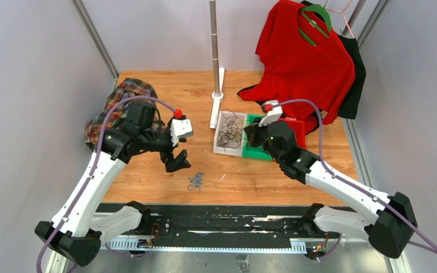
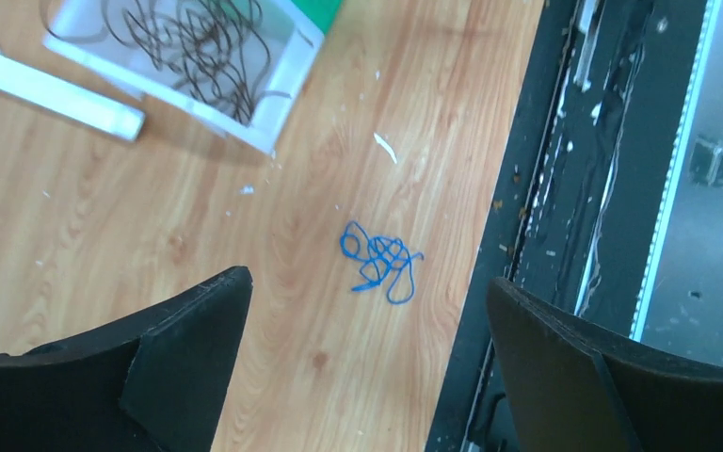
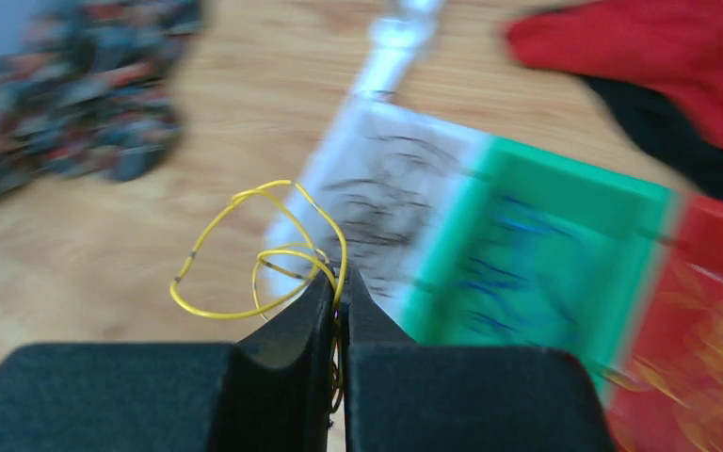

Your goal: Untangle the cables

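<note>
"Starting at my left: a plaid cloth (image 1: 122, 99) is heaped at the table (image 1: 148, 176) edge, and the left gripper (image 1: 176, 161) hangs just right of it, above bare wood."

"Jaws?"

"Spread wide, nothing between them. On my left wrist view both fingers (image 2: 188, 330) frame the picture and a small blue cable (image 2: 381, 262) lies loose on the wood beyond them, touching neither. From above, that blue cable (image 1: 195, 181) sits just right of the gripper, nearer the arm bases."

"And the middle?"

"I've got a white tray (image 1: 216, 145) with a wad of black cables (image 1: 230, 132) in it, beside the foot of a pole stand (image 1: 215, 45). A green tray (image 1: 254, 119) touches its right side, then a red tray (image 1: 296, 129)."

"Right arm?"

"The right gripper (image 1: 252, 136) hovers over the green tray. My right wrist view shows it (image 3: 339, 311) pressed together, pinching a yellow cable (image 3: 254, 254) whose loops stick up to the left of the fingertips, clear of the table. Behind it, blurred, I make out blue cables (image 3: 518, 273) in the green tray and orange strands (image 3: 706, 311) in the red one."

"Far right?"

"A red shirt (image 1: 304, 57) on a hanger, its hem draping down behind the red tray."
</note>
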